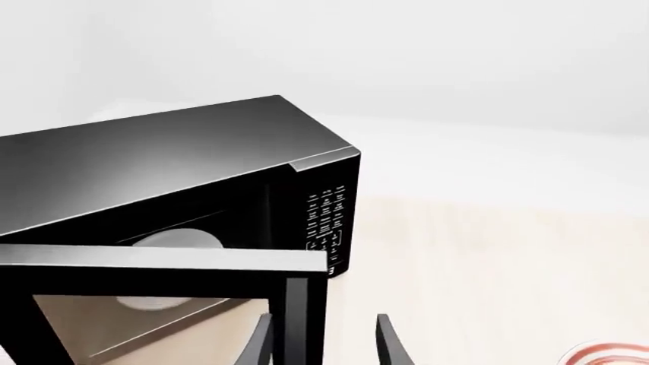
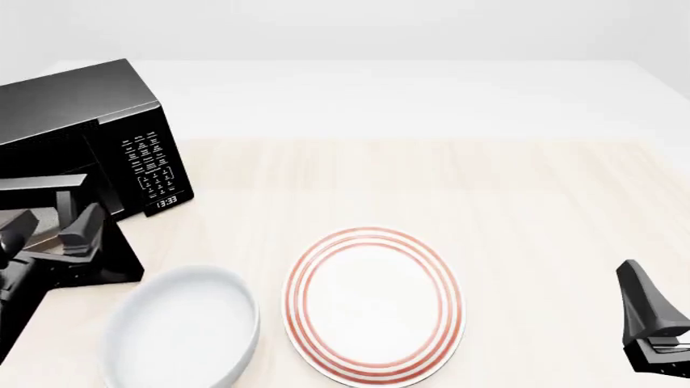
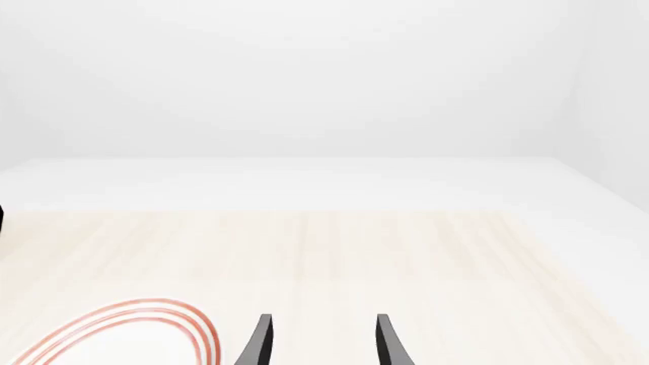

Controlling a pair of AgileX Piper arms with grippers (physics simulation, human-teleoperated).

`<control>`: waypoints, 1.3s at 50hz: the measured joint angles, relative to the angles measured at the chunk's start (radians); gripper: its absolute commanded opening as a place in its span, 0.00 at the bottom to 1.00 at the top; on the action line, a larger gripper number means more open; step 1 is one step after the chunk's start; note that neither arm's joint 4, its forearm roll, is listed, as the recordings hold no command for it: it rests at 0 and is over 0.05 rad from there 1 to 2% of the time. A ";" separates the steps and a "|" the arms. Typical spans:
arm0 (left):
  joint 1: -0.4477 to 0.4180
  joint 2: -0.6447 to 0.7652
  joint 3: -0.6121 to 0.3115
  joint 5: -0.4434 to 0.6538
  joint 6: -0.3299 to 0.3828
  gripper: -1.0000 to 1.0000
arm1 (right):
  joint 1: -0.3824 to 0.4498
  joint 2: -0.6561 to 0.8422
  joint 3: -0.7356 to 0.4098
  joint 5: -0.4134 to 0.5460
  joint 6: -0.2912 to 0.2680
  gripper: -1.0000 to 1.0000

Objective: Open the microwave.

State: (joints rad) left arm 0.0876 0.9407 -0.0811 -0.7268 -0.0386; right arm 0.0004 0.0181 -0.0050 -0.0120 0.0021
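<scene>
The left gripper point(image 1: 322, 342) has its jaws spread, and the free edge of the microwave door point(image 1: 163, 304), where the vertical bar runs, stands between the two fingers; whether either finger presses on it cannot be told. In the front view this gripper point(image 2: 77, 230) sits at the far left of the table point(image 2: 431, 186), right against the swung-out door point(image 2: 48, 206). The microwave point(image 2: 76, 121) itself stands at the far-left corner area of the table, a glossy black box with its door already swung well open toward the near side, its white-labelled keypad point(image 2: 151, 162) facing right and a small clock display point(image 2: 165, 201) below it. Through the opening, the left wrist view shows a pale round turntable point(image 1: 178, 239) inside the cavity. The right gripper point(image 3: 322, 342) also has its jaws spread with nothing between them, hanging over bare table at the near right edge point(image 2: 647, 323), well apart from the microwave. Between the two arms, near the front, lies a white plate with red rings point(image 2: 372, 303), and just left of it a plain white bowl point(image 2: 181, 330), close to the open door's lower corner.
</scene>
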 measured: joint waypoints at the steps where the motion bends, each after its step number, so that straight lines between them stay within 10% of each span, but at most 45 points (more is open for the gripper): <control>1: 0.000 -0.015 0.000 0.013 0.001 1.00 | 0.000 0.000 0.000 0.000 0.000 1.00; 37: 0.005 -0.531 -0.130 0.554 0.021 1.00 | 0.000 0.000 0.000 0.000 0.000 1.00; 65: -0.015 -0.576 -0.284 0.708 0.076 1.00 | 0.000 0.000 0.000 0.000 0.000 1.00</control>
State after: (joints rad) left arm 0.0726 0.3651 -0.3652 -0.0183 0.0369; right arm 0.0004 0.0181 -0.0050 -0.0120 0.0021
